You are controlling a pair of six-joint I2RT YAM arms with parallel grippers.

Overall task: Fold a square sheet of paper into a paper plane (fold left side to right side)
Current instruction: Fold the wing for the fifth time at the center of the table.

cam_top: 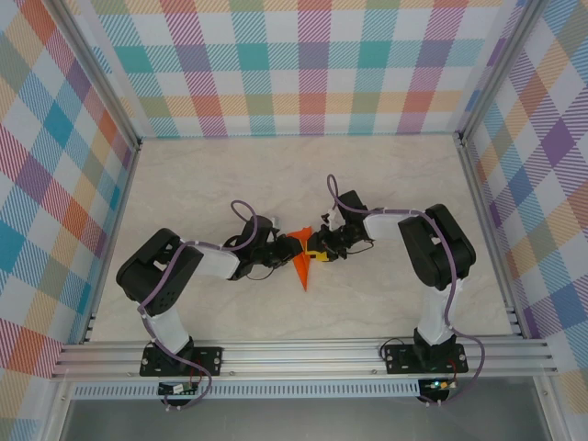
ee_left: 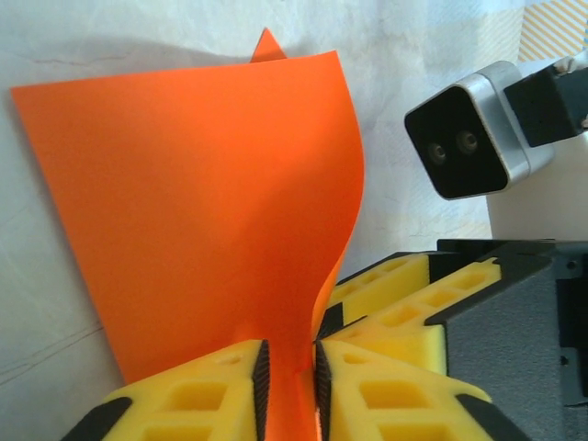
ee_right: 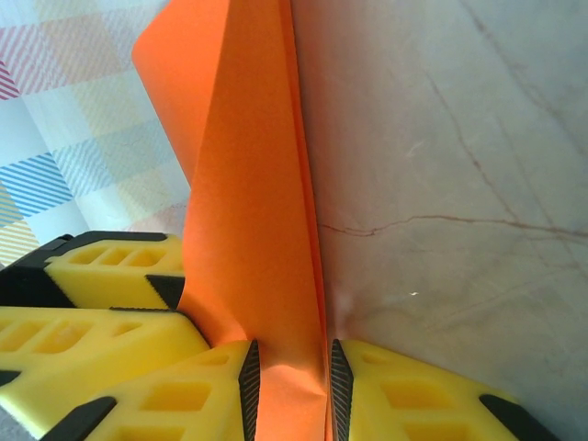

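Paper plane [cam_top: 303,265], orange and creased, curls upward, pinched by left gripper [ee_left: 289,372] and right gripper [ee_right: 290,378]

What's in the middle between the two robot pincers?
The orange paper. In the top view it sits between the left pincer and the right pincer, with no bare table between them. Each wrist view shows that pincer nipping it.

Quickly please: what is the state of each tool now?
Left tool: closed on the orange paper.
Right tool: closed on the same paper.
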